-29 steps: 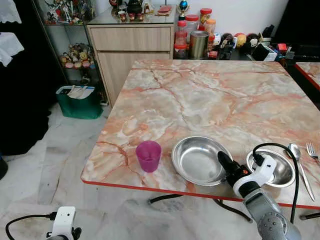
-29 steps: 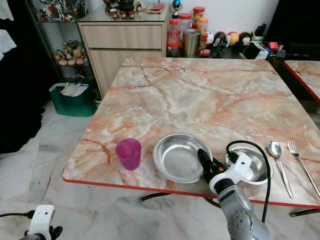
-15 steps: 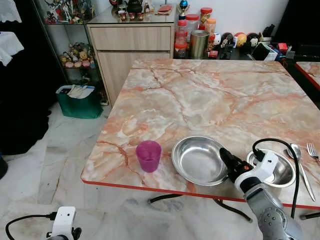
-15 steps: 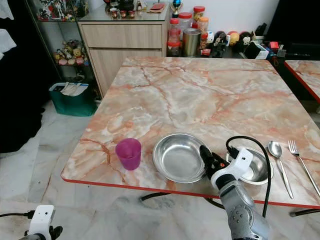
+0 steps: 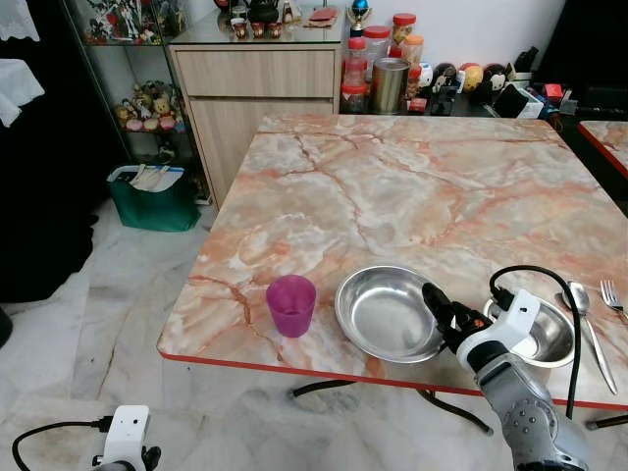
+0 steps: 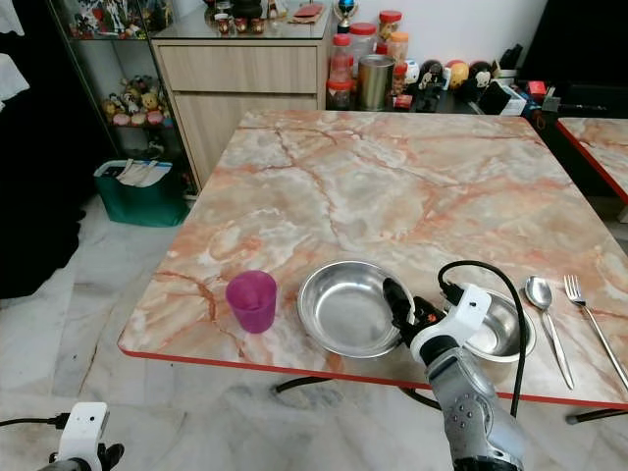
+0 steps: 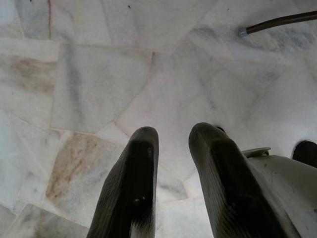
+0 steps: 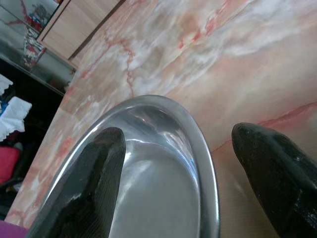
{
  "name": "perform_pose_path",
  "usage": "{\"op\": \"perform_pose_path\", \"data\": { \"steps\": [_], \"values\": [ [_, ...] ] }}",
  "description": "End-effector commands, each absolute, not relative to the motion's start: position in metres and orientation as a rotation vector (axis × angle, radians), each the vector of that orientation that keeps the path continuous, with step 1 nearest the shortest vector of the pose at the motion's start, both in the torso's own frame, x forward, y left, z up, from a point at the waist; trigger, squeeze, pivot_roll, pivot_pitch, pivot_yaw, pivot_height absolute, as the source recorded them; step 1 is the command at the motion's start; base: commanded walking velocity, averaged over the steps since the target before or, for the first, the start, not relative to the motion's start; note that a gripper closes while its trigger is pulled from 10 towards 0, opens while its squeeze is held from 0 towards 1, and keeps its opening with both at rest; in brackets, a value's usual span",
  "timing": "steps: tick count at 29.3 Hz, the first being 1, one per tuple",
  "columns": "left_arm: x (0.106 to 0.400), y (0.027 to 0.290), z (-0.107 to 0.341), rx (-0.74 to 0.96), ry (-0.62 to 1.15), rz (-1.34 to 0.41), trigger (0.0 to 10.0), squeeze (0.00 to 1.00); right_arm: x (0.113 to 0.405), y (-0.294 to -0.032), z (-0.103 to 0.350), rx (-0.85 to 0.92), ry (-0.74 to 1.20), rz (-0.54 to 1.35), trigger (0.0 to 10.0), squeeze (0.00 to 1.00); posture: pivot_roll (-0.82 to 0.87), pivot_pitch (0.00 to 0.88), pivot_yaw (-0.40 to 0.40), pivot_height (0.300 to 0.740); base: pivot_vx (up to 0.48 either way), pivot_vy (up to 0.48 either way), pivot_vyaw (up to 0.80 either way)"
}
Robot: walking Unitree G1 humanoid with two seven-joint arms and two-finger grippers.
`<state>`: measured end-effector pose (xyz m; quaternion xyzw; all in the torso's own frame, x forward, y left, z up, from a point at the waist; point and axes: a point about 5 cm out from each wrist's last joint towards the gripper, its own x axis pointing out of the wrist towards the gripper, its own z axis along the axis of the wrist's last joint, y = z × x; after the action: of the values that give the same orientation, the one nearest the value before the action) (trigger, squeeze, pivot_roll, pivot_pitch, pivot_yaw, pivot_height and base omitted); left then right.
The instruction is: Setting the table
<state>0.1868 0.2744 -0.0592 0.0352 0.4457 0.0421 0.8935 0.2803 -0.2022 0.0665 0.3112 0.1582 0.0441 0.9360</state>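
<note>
My right end effector (image 5: 432, 297) is wide open astride the plate's (image 5: 385, 312) near-right rim on the table (image 5: 412, 186), one finger (image 8: 84, 188) inside, one outside; my left arm hangs idle.

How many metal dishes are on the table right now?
2: the large plate beside the purple cup, its rim straddled by the open right gripper, and a smaller bowl behind that wrist.

glossy marble table (image 5: 412, 186), shiny metal plate (image 5: 388, 314)
</note>
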Motion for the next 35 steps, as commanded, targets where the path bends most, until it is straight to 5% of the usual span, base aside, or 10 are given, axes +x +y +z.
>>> {"op": "perform_pose_path", "data": {
  "steps": [1, 17, 18, 19, 20, 35],
  "values": [
    [0.1847, 0.2747, -0.0602, 0.077, 0.929, 0.092, 10.0, 0.00, 0.2836, -0.1996, 0.0668, 0.625, 0.338, 0.104, 10.0, 0.00, 0.01, 0.000, 0.007, 0.736, 0.000, 0.000, 0.00],
    [0.1849, 0.2738, -0.0606, 0.067, 0.930, 0.094, 10.0, 0.00, 0.2876, -0.2002, 0.0637, 0.520, 0.409, 0.121, 10.0, 0.00, 0.01, 0.000, 0.000, 0.736, 0.000, 0.000, 0.00],
    [0.1849, 0.2737, -0.0606, 0.067, 0.931, 0.093, 10.0, 0.00, 0.2873, -0.2000, 0.0627, 0.513, 0.419, 0.121, 6.2, 0.00, 0.01, 0.000, 0.000, 0.736, 0.000, 0.000, 0.00],
    [0.1849, 0.2737, -0.0606, 0.066, 0.931, 0.093, 10.0, 0.00, 0.2871, -0.1999, 0.0621, 0.509, 0.426, 0.121, 6.2, 0.00, 0.01, 0.000, 0.000, 0.736, 0.000, 0.000, 0.00],
    [0.1848, 0.2736, -0.0606, 0.066, 0.931, 0.092, 10.0, 0.00, 0.2868, -0.1999, 0.0614, 0.505, 0.430, 0.120, 0.0, 0.00, 0.01, 0.000, 0.000, 0.736, 0.000, 0.000, 0.00],
    [0.1847, 0.2741, -0.0605, 0.070, 0.931, 0.093, 10.0, 0.00, 0.2883, -0.1970, 0.0627, 0.499, 0.421, 0.136, 0.0, 0.00, 0.01, 0.000, 0.001, 0.736, 0.000, 0.000, 0.00]
  ]
}}
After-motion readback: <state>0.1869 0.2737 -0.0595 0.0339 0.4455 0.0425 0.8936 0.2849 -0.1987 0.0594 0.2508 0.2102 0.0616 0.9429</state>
